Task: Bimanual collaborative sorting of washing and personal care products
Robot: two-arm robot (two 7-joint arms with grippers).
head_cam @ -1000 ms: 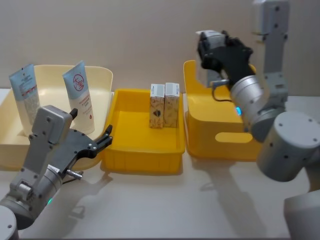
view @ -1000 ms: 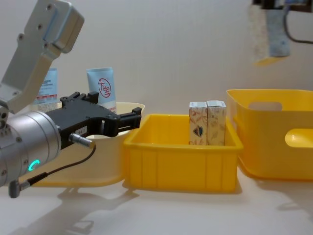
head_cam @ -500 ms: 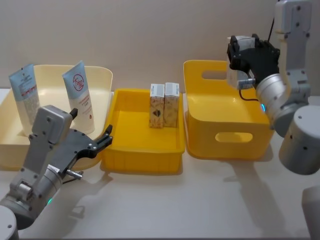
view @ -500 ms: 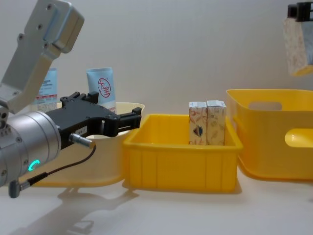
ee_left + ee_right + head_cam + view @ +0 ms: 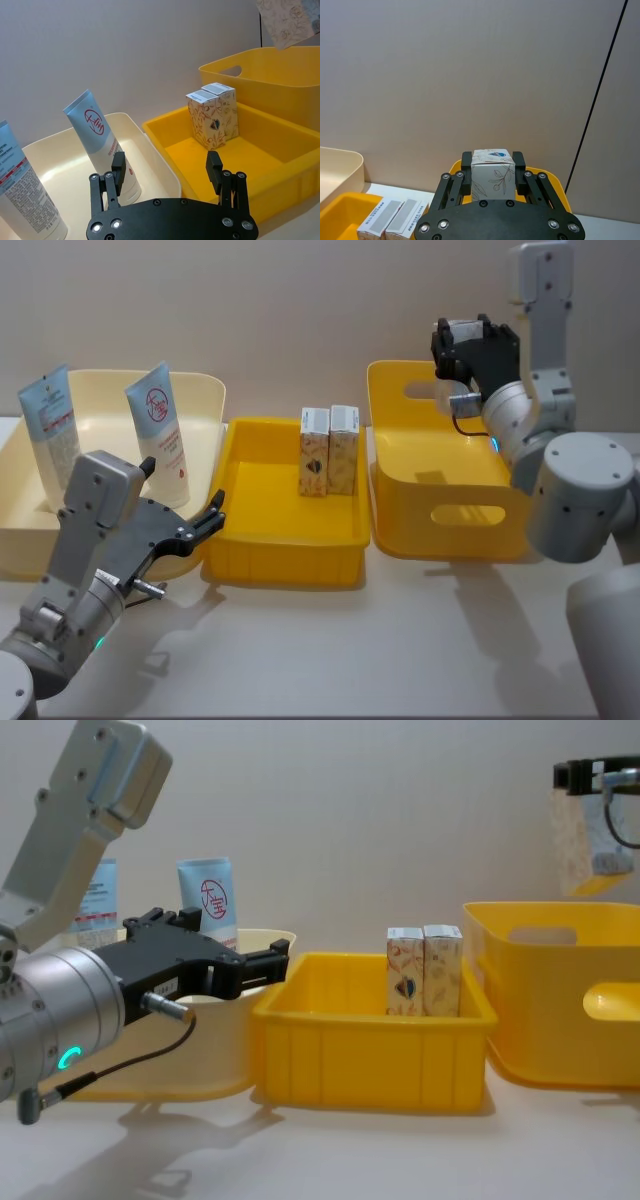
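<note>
White card printed with fine leaf sprigs, the held carton [image 5: 492, 176] is clamped between the black fingers of the right gripper [image 5: 492, 162], as the right wrist view shows. The chest view shows it hanging above the rim of the deep glossy yellow bin [image 5: 560, 1020]. Two matching cartons [image 5: 328, 448] stand touching in the shallow yellow tray [image 5: 280, 560], two soft pale blue tubes [image 5: 160, 435] lean in the rounded cream bin [image 5: 200, 390], and the left gripper [image 5: 166, 167] hovers before it, fingers spread apart.
</note>
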